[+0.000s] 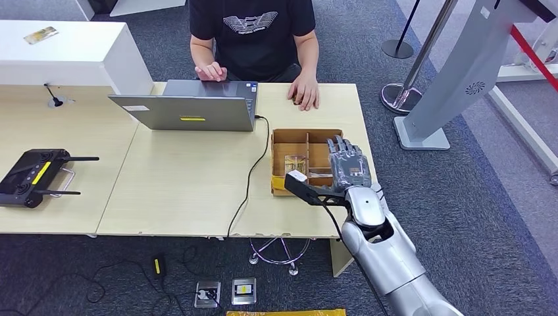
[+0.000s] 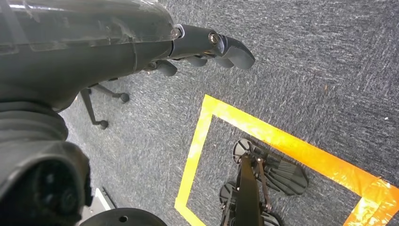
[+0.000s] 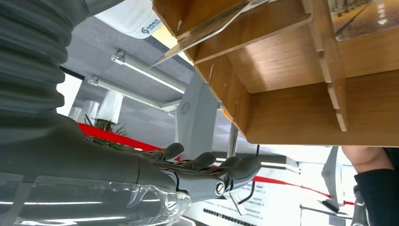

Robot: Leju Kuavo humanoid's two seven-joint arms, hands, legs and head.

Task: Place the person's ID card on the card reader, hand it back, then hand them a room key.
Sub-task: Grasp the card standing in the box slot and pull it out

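So the big thing here is the light wood surface (image 1: 184,191), with a person (image 1: 253,33) sitting at the far side behind a laptop (image 1: 191,105), both their hands resting near the edge, probably waiting on the robot. Off on the left end there's a black controller (image 1: 33,176), well away from the action.

On the right end of the surface sits a wooden divided tray (image 1: 289,139). My guess is the compartments keep the cards sorted so they're easy to pick out. There's a card (image 1: 295,162) lying in the left compartment; I can't tell if it's the ID or a room key.

The right robot hand (image 1: 347,164) hovers over the tray's right side, fingers stretched out and apart, nothing in it, looks like it's lining up for a grab. The left robot hand (image 2: 207,47) hangs down by the carpet with loosely extended fingers, empty, just parked out of the way.
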